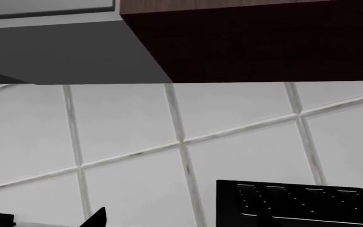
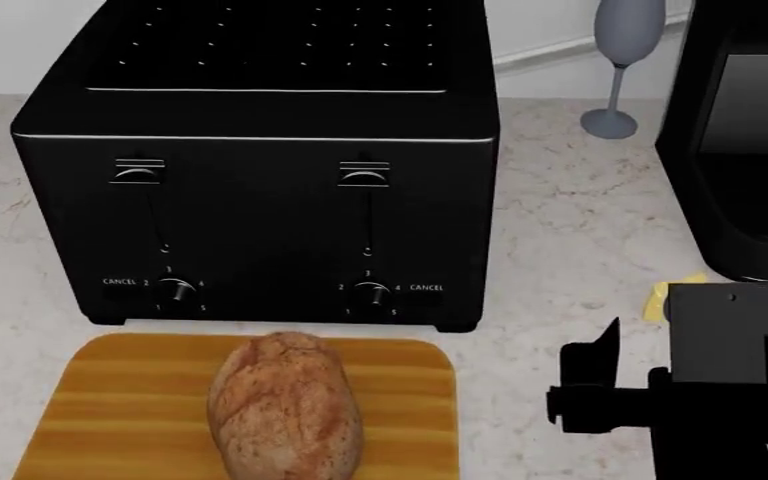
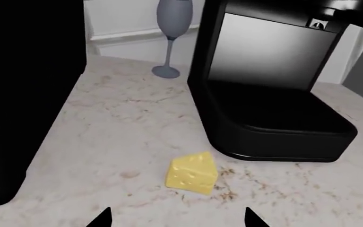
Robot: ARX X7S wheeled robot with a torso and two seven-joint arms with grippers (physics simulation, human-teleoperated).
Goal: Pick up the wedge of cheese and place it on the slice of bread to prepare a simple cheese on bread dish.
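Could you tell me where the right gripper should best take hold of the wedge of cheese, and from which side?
Probably across its upright sides, from above. The wedge of cheese lies loose on the counter, near the coffee machine, so a low approach from that side looks cramped. The right gripper is open, with the wedge ahead between its fingertips, apart from them.
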